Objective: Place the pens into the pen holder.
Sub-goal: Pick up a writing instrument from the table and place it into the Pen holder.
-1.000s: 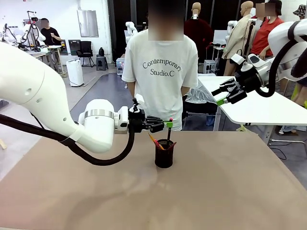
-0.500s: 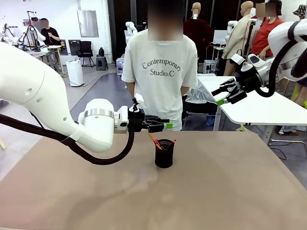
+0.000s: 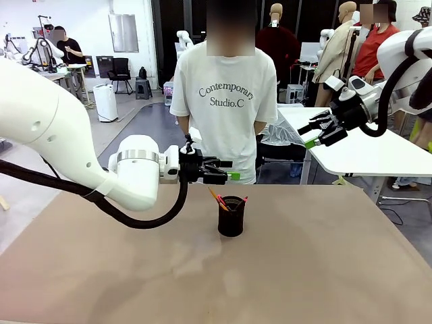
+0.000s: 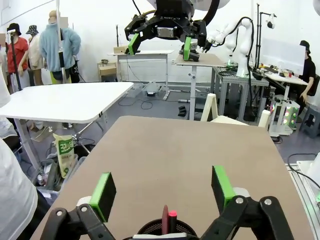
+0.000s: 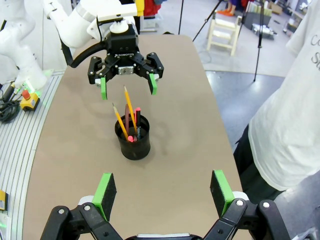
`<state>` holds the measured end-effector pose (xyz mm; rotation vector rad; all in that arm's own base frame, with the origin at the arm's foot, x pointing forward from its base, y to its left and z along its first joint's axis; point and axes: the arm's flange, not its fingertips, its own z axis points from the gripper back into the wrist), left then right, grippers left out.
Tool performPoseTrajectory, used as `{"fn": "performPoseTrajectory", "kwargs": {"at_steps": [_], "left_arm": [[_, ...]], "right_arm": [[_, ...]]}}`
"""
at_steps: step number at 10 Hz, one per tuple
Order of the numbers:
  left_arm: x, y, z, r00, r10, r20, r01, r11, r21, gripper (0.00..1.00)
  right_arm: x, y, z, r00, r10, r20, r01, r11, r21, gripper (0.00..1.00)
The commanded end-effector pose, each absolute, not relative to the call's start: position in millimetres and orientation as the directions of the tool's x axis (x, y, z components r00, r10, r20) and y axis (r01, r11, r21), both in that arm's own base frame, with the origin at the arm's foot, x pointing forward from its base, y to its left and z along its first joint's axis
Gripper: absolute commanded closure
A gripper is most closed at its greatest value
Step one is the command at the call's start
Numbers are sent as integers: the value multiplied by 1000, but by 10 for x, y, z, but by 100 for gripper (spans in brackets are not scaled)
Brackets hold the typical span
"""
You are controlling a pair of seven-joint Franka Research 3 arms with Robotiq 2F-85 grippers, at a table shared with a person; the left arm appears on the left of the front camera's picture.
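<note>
left gripper (image 3: 226, 169): jaws spread wide and empty, hanging above and just to the left of the pen holder; in its own wrist view the green pads (image 4: 103, 196) stand either side of the cup's rim with nothing between them.
right gripper (image 3: 312, 134): jaws wide apart, holding nothing, raised well off to the right of the table.
pen holder (image 3: 231, 216): black mesh cup standing upright near the middle of the table (image 3: 324, 270).
pens (image 5: 128, 117): all inside the cup, leaning; the orange-yellow ones stick out highest, tilted to the left in the front view, with a pinkish-red one and a dark one beside them.
person (image 3: 226, 101): standing at the far side of the table in a white t-shirt.
</note>
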<state>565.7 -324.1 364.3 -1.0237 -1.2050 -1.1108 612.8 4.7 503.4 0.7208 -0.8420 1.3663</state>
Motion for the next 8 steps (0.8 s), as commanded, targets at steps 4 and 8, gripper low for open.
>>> {"fn": "performPoseTrajectory", "kwargs": {"at_steps": [4, 8], "left_arm": [[5579, -3153, 3664, -11, -144, 989, 991, 131, 30, 0], [5625, -3202, 3659, 0, -132, 991, 988, 150, 20, 0]], "right_arm": [[6121, 53, 5047, 9, 531, 847, -996, 84, -42, 0], [6121, 53, 5047, 9, 531, 847, -996, 84, -42, 0]]}}
